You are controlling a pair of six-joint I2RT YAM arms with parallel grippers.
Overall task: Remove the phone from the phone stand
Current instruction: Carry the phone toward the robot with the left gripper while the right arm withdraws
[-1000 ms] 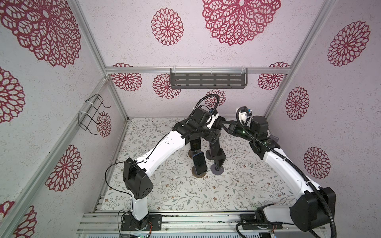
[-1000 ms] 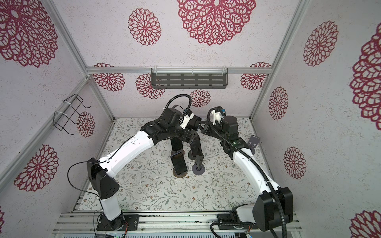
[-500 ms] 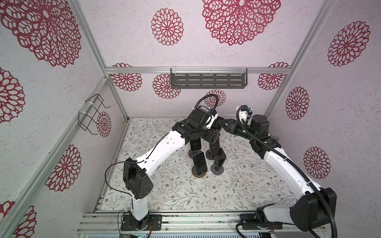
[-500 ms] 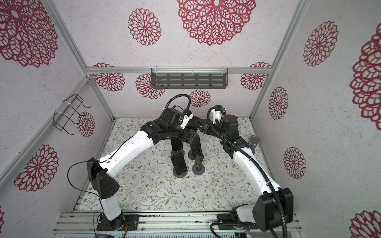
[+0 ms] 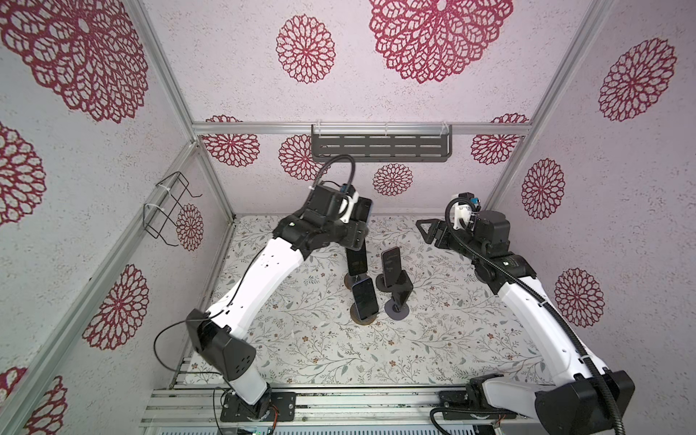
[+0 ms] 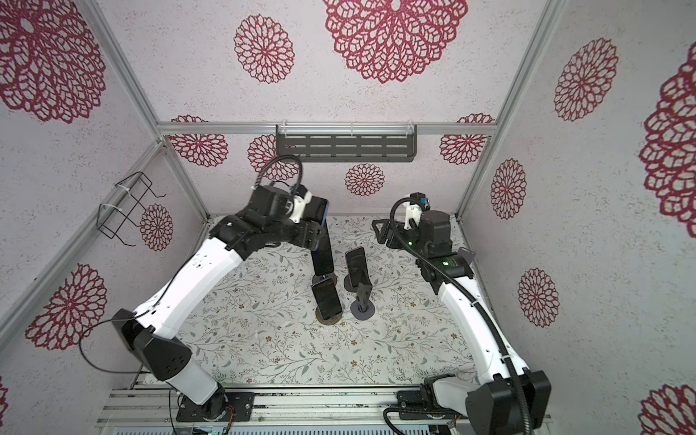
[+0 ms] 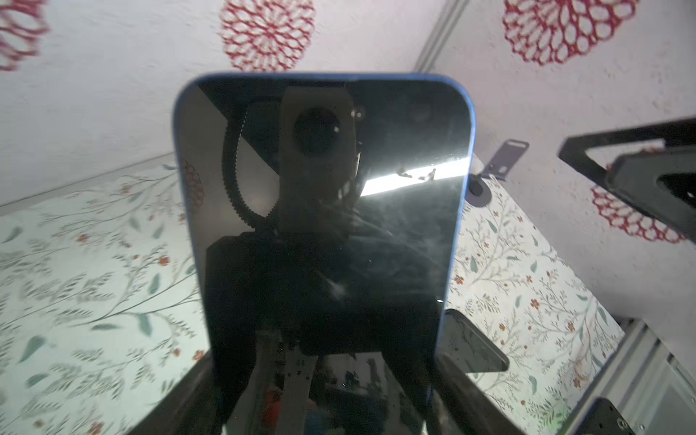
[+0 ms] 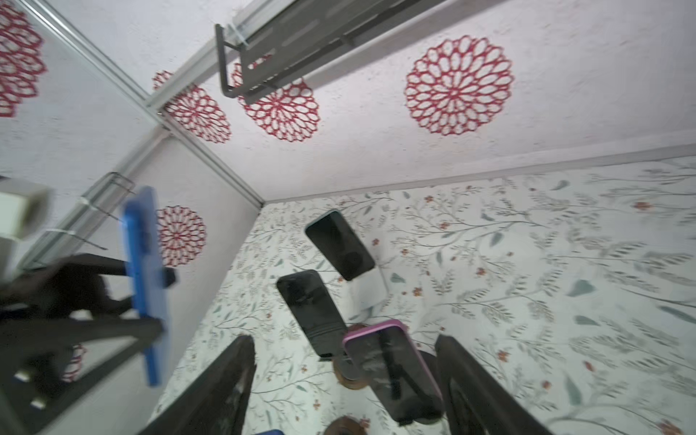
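Back edge: I am seeing the phone (image 5: 364, 211) hanging close to the back wall (image 5: 263, 180), below the dark wall shelf (image 5: 380, 147) and high above the bench (image 5: 452, 339).
Open room: I am reading open floral surface running from the stands to the front rail. Both side walls are standing well apart from the phone.
Obstacles: The phone stands (image 5: 397, 312) are sitting grouped at mid-bench, under and in front of the phone. Other phones (image 5: 365, 300) are resting on them.
Left fingers (image 7: 467, 395): They are clamping the blue-edged phone (image 7: 324, 226) by its two long edges near one end, one finger on each side. The dark screen is facing the wrist camera.
Right fingers (image 8: 226, 388): They are standing spread and gripping nothing, well apart from the phone on its right and at about the same height.
Task item: The phone is hanging in the air and touching no stand.
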